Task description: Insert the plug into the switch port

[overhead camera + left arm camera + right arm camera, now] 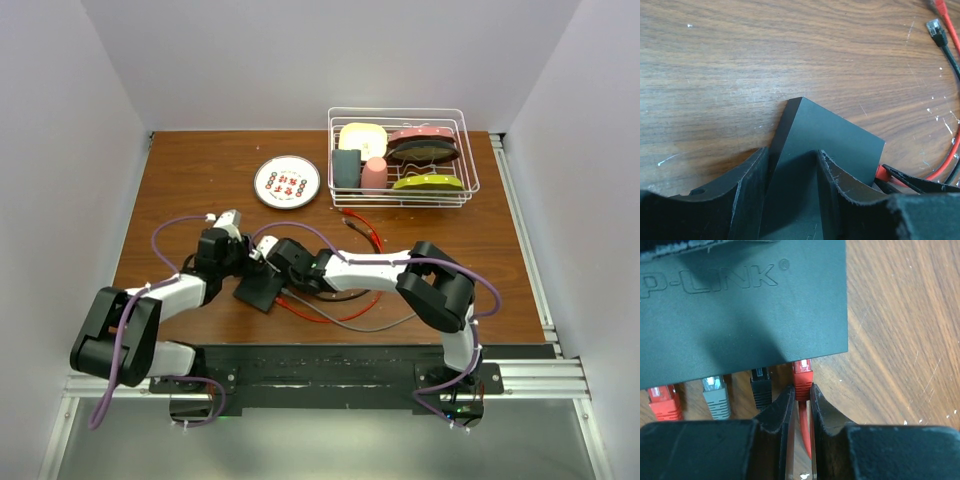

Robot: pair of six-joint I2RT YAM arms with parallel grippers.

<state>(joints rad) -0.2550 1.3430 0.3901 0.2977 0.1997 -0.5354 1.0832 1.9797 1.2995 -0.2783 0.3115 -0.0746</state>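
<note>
Right hand (801, 394) pinched red plug (802, 372) by boot, at switch (740, 310) edge; seating depth unclear. Left hand (791, 165) opening around switch on surface (740, 75). Plug likely rigid, cable (805, 437) springy, switch light, slippery.

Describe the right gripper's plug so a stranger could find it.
Find the dark-grey switch lettered TP-LINK; four plugs line one edge. Take the red plug at the row's end by the switch's corner, pinched by the right gripper. The other red plug sits at the opposite end, beyond the grey plug and black plug.
</note>
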